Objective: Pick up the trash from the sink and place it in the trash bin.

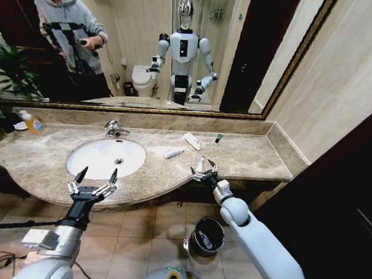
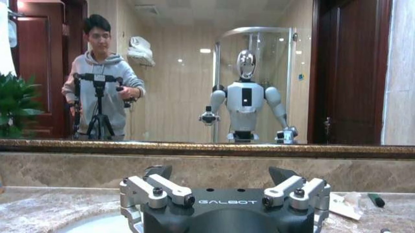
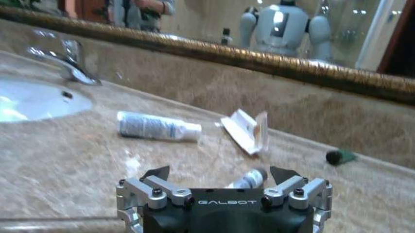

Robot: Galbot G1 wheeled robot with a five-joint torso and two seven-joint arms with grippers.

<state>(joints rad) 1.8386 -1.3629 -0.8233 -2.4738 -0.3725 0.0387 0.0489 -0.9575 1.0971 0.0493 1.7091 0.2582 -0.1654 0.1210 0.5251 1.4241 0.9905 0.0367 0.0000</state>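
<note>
The white oval sink (image 1: 95,162) with its chrome faucet (image 1: 115,129) sits in the marble counter. To its right on the counter lie a white tube (image 1: 174,153), a flat white packet (image 1: 191,140) and a dark-green-capped piece (image 1: 218,138). My right gripper (image 1: 204,169) is open low over the counter, and a small white tube (image 3: 250,178) lies just ahead between its fingertips. The right wrist view also shows the larger tube (image 3: 159,127), the packet (image 3: 246,131) and the green piece (image 3: 340,156). My left gripper (image 1: 94,178) hangs open at the sink's front rim. The dark trash bin (image 1: 208,235) stands on the floor below my right arm.
An orange-yellow soap bottle (image 1: 32,124) and a green plant (image 1: 6,69) stand at the counter's far left. A large mirror backs the counter and reflects me and a person with a tripod. A side wall closes the counter's right end. The floor is tiled.
</note>
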